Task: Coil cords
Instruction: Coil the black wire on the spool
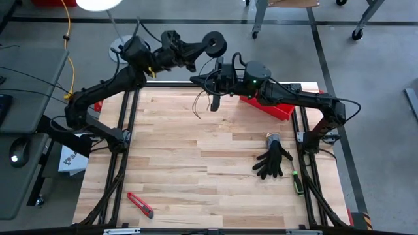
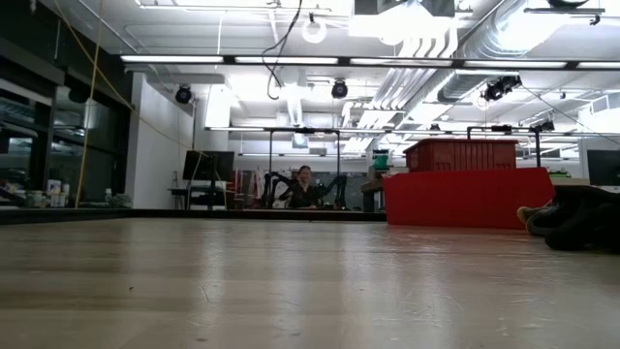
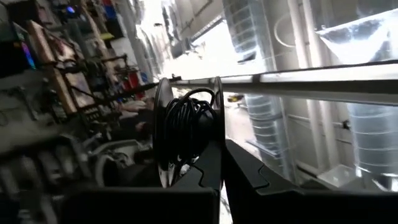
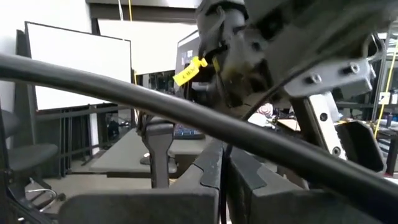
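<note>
Closest to the left wrist camera, the left gripper (image 3: 221, 165) has its two dark fingers pressed together on the lower rim of the small black spool (image 3: 186, 134). Dark cord (image 3: 189, 118) is bunched between the spool's flanges.

Task progress: a good share of the cord appears to be on the spool already, wound loosely rather than in neat turns. In the high view a thin pale length hangs free below the right arm's gripper, at about twelve o'clock over the table (image 1: 196, 170). That tail is judged to be what remains to be taken up.

Arm pose: both arms are raised clear of the table and reach toward its far edge. The left arm stretches from ten o'clock toward twelve, carrying the spool (image 1: 214, 44) beyond the table edge, over the floor. The right arm comes in from three o'clock; the right gripper (image 1: 215, 99) is roughly level at twelve o'clock, just beside the left arm's wrist, fingers shut. The right wrist view shows a thin dark line between its fingers, so it probably pinches the cord, though this cannot be confirmed.

Unrelated items: black glove (image 1: 273, 160) at four o'clock, red box cutter (image 1: 140, 204) at seven o'clock, red bin (image 1: 271, 104) at one o'clock.
</note>
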### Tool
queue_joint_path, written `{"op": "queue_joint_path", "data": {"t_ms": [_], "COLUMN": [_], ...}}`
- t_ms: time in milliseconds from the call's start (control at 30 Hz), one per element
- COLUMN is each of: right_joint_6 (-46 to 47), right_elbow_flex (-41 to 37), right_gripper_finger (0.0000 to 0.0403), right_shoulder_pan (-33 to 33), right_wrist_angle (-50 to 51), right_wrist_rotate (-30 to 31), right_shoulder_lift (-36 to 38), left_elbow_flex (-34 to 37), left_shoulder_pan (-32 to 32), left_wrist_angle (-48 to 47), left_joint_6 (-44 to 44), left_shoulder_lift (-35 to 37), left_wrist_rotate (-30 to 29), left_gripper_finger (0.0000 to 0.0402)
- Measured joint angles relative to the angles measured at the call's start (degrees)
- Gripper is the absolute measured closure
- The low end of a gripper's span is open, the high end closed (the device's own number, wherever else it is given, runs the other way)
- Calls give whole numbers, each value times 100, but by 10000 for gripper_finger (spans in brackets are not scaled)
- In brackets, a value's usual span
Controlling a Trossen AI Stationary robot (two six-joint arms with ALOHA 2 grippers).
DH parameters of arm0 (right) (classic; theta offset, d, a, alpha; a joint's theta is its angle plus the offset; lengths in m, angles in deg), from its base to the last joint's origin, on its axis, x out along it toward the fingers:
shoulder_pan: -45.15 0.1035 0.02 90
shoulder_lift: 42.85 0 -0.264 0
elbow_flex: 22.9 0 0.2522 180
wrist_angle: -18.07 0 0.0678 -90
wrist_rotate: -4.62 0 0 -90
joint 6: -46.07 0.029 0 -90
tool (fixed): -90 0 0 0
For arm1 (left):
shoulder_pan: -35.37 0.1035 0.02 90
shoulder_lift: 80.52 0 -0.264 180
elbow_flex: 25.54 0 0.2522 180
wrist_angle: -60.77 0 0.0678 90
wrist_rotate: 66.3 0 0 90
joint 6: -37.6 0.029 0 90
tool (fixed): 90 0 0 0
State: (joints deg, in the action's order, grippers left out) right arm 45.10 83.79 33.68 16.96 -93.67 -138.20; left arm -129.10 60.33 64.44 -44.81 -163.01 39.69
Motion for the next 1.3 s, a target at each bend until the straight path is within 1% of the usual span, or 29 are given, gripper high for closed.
{"op": "queue_joint_path", "data": {"t_ms": [100,233,400,533,633,733,800,867,1000,1100,1300], "right_joint_6": [-35,-37,-46,3,79,95,96,99,251,255,403], "right_elbow_flex": [0,0,0,0,0,0,0,0,0,0,0], "right_gripper_finger": [403,403,403,403,403,403,403,403,403,403,403], "right_shoulder_pan": [-59,-120,-223,-317,-321,-321,-328,-370,-466,-510,-611], "right_wrist_angle": [-52,-36,-125,-238,-352,-386,-465,-546,-736,-803,-849], "right_wrist_rotate": [-144,-282,-751,-1307,-1302,-1301,-1306,-1351,-1631,-1654,-1860], "right_shoulder_lift": [0,0,4,2,15,22,20,20,20,22,22], "left_elbow_flex": [0,0,0,0,-2,-2,-2,-2,-2,-2,-2], "left_shoulder_pan": [-69,-248,-436,-526,-532,-504,-511,-519,-549,-598,-598], "left_wrist_angle": [110,82,61,-27,-66,-71,-72,-26,-5,-15,-148], "left_joint_6": [-136,-275,-381,-288,-183,-189,-267,-296,-299,-283,-139], "left_shoulder_lift": [-25,-25,-24,-22,-2,-1,-1,-1,-1,-1,2], "left_wrist_rotate": [172,209,305,425,407,539,670,992,1591,1713,2279], "left_gripper_finger": [401,401,401,401,401,401,401,401,401,401,401]}}
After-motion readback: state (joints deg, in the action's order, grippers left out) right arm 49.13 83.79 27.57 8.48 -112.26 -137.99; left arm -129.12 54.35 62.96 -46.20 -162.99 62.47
